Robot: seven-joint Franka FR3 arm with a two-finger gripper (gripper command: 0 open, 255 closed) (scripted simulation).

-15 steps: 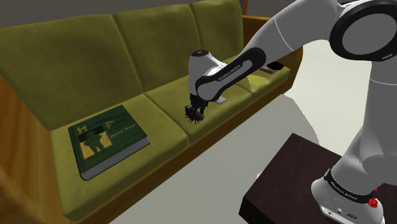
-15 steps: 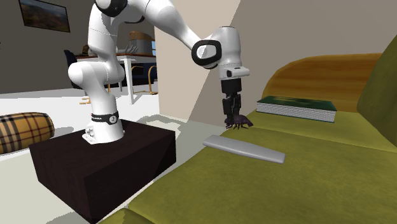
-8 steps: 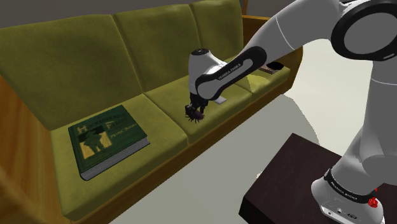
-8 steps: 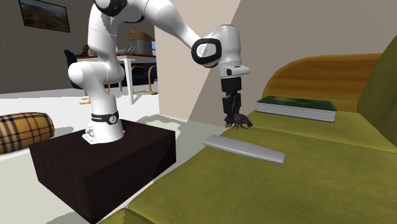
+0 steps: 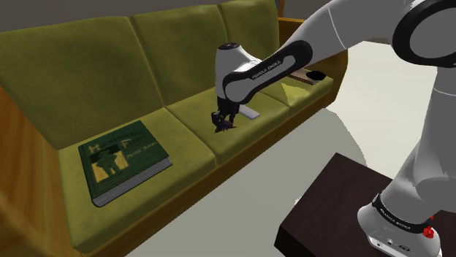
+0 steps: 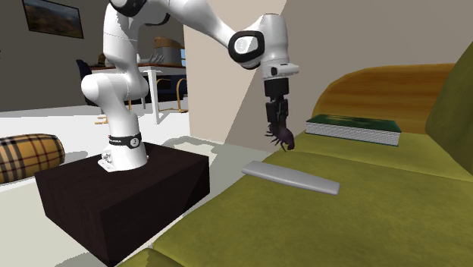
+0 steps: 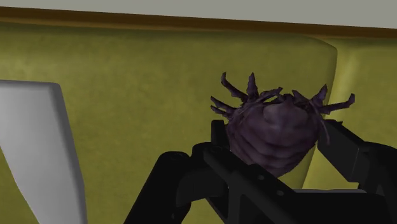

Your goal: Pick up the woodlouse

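The woodlouse [image 7: 270, 130] is a small dark purple bug with spiky legs, clasped between my black fingers [image 7: 216, 143]. My gripper [image 5: 221, 121] is shut on it and holds it a little above the middle cushion of the olive sofa [image 5: 109, 80]. Seen from the second exterior view, the woodlouse [image 6: 283, 137] hangs from the gripper [image 6: 277, 130] clear of the cushion, with the white arm reaching over from the stand.
A flat grey slab [image 6: 289, 177] lies on the cushion beside the gripper. A green book [image 5: 122, 158] rests on the sofa seat at the shoulder view's left. A small dark object [image 5: 308, 76] sits on the far seat cushion. The dark stand box [image 6: 125, 194] is beside the sofa.
The gripper has risen off the cushion with the woodlouse in it, and tilted slightly. The slab and the book have stayed put.
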